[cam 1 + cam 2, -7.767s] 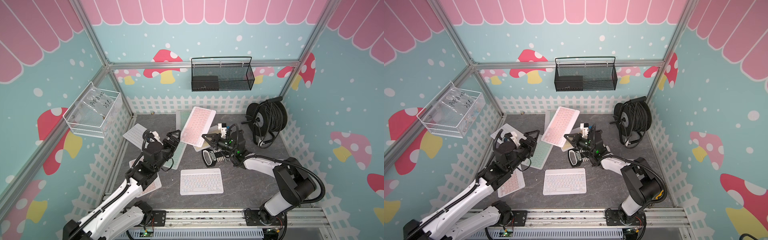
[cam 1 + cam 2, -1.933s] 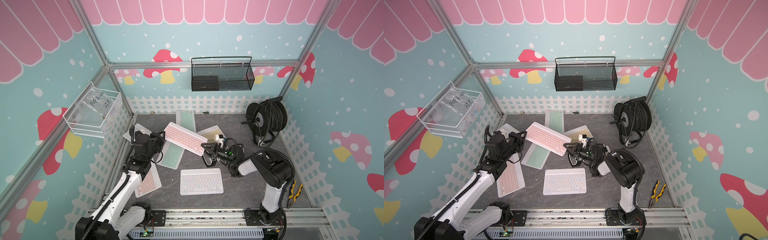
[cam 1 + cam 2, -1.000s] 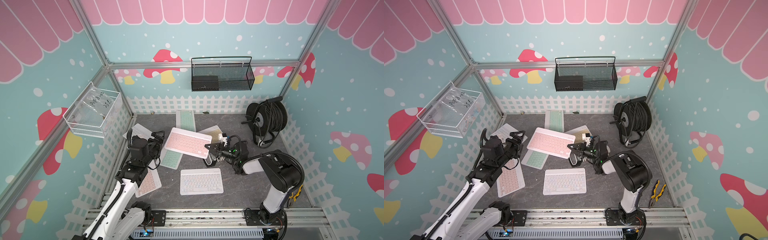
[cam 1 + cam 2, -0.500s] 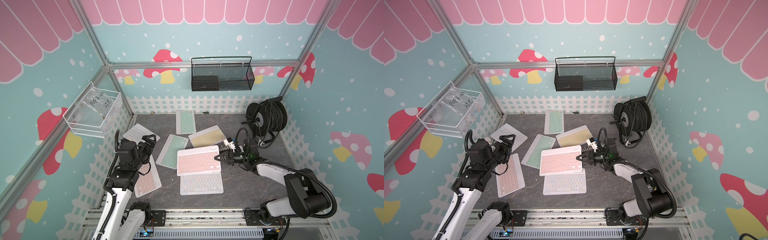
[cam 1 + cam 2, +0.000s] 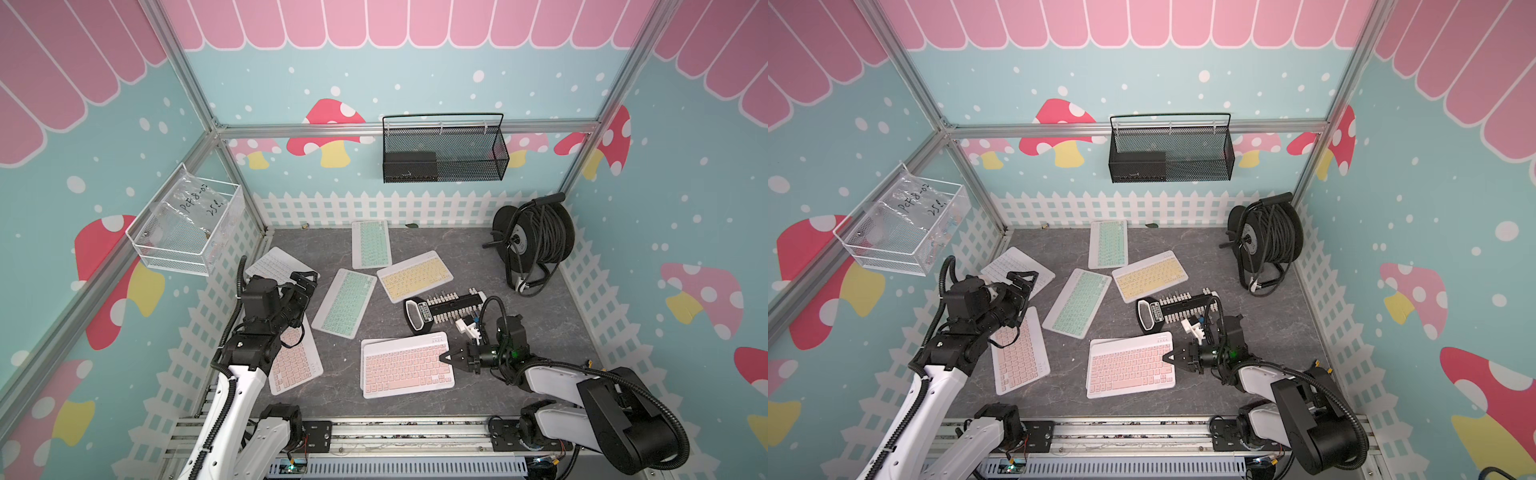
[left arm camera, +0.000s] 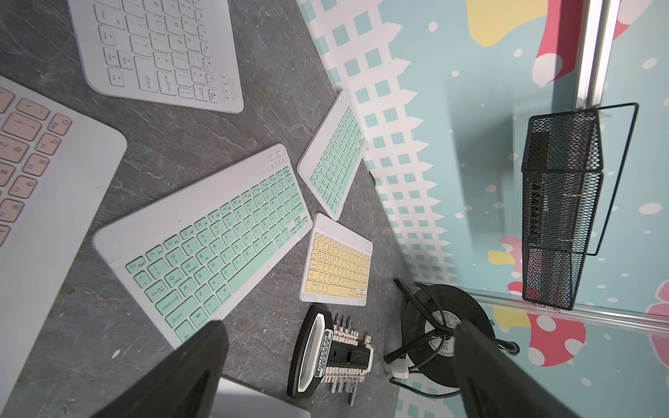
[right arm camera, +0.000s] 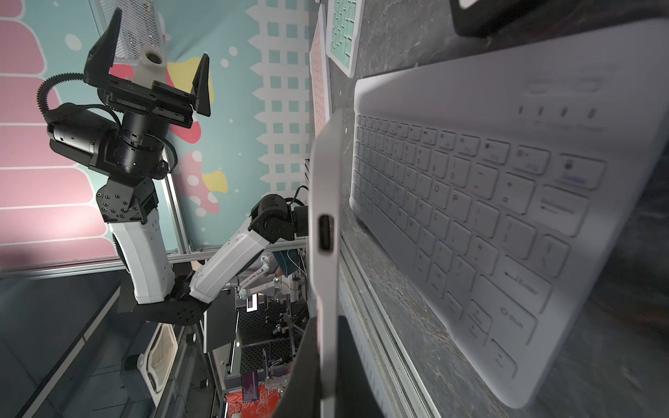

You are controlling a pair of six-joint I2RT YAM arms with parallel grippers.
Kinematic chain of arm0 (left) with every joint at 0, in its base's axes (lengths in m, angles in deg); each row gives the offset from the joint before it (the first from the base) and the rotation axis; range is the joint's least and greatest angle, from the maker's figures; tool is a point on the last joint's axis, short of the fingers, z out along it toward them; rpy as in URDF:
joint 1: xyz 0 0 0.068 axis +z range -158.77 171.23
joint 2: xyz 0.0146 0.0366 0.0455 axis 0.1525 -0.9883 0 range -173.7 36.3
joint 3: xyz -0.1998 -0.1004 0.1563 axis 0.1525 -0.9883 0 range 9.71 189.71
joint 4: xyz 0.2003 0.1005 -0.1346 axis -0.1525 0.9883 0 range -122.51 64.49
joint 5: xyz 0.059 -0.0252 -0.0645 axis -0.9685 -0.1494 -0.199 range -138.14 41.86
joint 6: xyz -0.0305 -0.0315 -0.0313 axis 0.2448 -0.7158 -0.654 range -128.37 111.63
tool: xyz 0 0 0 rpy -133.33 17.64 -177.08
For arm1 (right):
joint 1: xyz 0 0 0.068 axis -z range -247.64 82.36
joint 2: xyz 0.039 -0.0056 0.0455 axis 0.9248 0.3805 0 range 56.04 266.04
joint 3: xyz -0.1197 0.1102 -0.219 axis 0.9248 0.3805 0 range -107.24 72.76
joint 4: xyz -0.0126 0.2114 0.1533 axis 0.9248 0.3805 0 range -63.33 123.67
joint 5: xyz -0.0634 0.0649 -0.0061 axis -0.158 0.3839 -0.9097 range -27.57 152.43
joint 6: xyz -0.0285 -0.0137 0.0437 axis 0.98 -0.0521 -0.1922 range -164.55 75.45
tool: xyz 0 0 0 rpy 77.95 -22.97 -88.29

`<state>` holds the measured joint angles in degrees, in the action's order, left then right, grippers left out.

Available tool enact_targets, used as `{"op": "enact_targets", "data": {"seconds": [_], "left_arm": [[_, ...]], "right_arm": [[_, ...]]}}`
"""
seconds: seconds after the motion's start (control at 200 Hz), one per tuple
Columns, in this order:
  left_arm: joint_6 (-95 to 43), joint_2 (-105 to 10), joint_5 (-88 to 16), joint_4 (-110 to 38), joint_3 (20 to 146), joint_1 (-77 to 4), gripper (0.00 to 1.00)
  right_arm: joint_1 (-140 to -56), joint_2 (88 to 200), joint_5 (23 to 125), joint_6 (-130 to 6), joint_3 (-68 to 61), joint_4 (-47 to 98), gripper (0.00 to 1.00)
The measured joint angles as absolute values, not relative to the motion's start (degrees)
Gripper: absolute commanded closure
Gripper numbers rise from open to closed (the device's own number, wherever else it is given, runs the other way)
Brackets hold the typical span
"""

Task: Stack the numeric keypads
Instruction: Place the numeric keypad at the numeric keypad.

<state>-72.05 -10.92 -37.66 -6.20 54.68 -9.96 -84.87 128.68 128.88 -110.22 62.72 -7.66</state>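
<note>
My right gripper (image 5: 448, 358) (image 7: 325, 323) is shut on the right short edge of a pink keypad (image 5: 405, 366) (image 5: 1128, 365). That keypad hangs just over a white keypad (image 7: 470, 217) near the front edge and covers most of it. In the right wrist view a gap shows between the two at the gripped end. My left gripper (image 5: 305, 280) (image 6: 338, 323) is open and empty. It is raised over another white keypad (image 5: 270, 264) and a second pink keypad (image 5: 293, 361) at the left. Two mint keypads (image 5: 345, 302) (image 5: 371, 244) and a yellow keypad (image 5: 414, 275) lie flat further back.
A black holder with white pegs (image 5: 444, 309) lies just behind the held keypad. A cable reel (image 5: 534, 239) stands at the back right. A black wire basket (image 5: 444, 153) hangs on the back wall and a clear bin (image 5: 187, 232) on the left wall.
My right gripper carried the pink keypad from the middle forward and over the white keypad. The left arm drew back to the left, still open. The black holder is now uncovered.
</note>
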Motion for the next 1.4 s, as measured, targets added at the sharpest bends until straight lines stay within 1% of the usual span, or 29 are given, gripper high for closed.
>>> {"op": "enact_targets", "data": {"seconds": [0.18, 0.66, 0.886, 0.991, 1.131, 1.231, 1.321, 1.401], "left_arm": [[-72.0, -12.9, -35.8, -7.2, 54.7, -10.0, 0.01], [-72.0, -14.5, -34.5, -8.5, 54.6, -10.0, 0.0], [-71.9, -15.9, -33.3, -9.0, 54.6, -10.0, 0.0], [-70.3, -16.8, -31.2, -8.5, 54.6, -10.0, 0.0], [-65.2, -21.1, -25.3, -4.5, 55.1, -10.2, 0.0], [-61.2, -22.0, -23.6, 0.0, 54.7, -13.1, 0.0], [-58.7, -19.7, -21.9, 2.0, 52.9, -18.6, 0.0], [-57.6, -17.6, -20.7, 2.4, 50.3, -21.7, 0.0]], "right_arm": [[-84.9, 133.1, 128.6, -110.7, 61.9, -12.2, 0.94], [-84.9, 137.1, 128.3, -108.4, 61.5, -16.0, 0.93], [-84.9, 139.2, 127.7, -111.1, 62.7, -22.8, 0.93], [-84.9, 140.0, 127.8, -111.9, 63.0, -24.5, 0.93], [-84.9, 140.9, 127.8, -112.3, 63.0, -25.6, 0.92], [-84.9, 141.6, 127.9, -112.3, 63.0, -26.3, 0.92], [-84.9, 142.6, 127.9, -112.3, 63.0, -26.6, 0.91], [-84.9, 143.3, 127.9, -112.2, 63.0, -26.6, 0.91]]}}
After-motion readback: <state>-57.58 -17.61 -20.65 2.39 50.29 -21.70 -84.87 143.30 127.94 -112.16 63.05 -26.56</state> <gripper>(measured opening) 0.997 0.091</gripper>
